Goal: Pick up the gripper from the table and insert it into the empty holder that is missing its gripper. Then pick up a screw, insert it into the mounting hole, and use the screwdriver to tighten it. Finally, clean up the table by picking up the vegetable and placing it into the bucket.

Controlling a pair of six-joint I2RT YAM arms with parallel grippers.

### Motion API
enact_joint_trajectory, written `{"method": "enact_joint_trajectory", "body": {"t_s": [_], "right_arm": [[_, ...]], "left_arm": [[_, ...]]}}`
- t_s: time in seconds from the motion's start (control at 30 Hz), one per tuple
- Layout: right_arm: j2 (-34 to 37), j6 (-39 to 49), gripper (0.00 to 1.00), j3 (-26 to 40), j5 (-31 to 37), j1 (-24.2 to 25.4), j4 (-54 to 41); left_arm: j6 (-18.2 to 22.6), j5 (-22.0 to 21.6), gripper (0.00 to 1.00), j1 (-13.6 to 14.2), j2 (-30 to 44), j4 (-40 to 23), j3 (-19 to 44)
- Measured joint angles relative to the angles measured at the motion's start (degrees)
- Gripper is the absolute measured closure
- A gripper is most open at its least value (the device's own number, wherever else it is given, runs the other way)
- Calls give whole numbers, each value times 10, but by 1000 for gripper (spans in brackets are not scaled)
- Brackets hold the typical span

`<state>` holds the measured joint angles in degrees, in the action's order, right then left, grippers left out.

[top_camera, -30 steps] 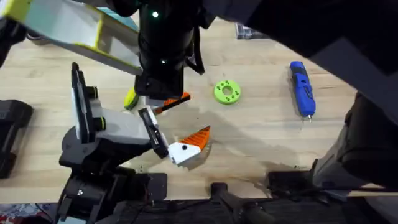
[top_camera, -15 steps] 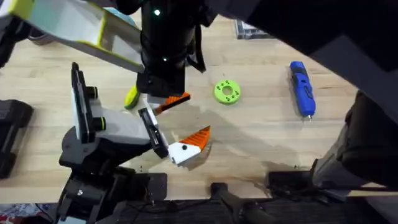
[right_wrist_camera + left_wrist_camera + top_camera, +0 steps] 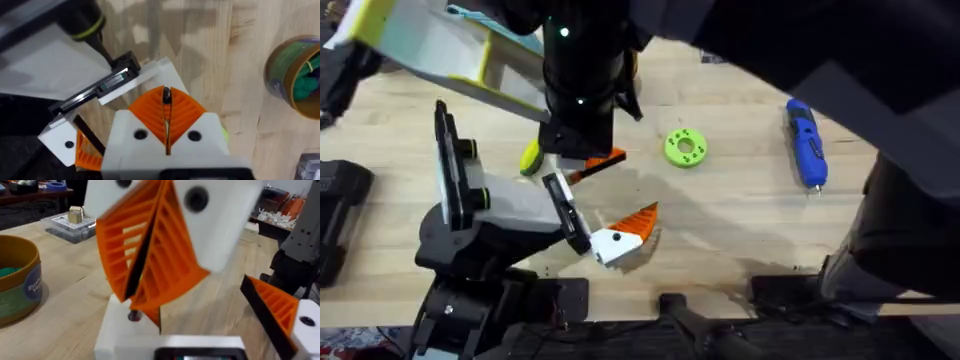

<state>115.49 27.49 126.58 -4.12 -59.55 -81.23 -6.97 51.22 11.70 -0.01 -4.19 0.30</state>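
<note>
The left hand (image 3: 131, 296) had its orange ribbed pads wide apart. The right hand (image 3: 165, 92) was closed, pointing down beside the holder (image 3: 500, 205). The gripper (image 3: 598, 163) was already seated in its holder on the left hand. By my judgement the first step was done, and the screw was being brought to the mounting hole. The screwdriver (image 3: 805, 142) lay well apart, untouched, and the vegetable (image 3: 529, 157) sat just beside the gripper, not yet cleared. The bucket (image 3: 20, 295) bore a blue label, its writing too cut off to read.
</note>
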Motion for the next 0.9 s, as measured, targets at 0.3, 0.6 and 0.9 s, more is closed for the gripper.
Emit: {"method": "enact_joint_trajectory", "body": {"t_s": [0.3,0.6,0.9], "right_arm": [[3,0,985,0,0,0,0],[3,0,985,0,0,0,-1],[9,0,985,0,0,0,0]], "left_arm": [[-4,0,14,0,0,0,0],[-4,0,14,0,0,0,0],[-11,0,14,0,0,0,0]]}}
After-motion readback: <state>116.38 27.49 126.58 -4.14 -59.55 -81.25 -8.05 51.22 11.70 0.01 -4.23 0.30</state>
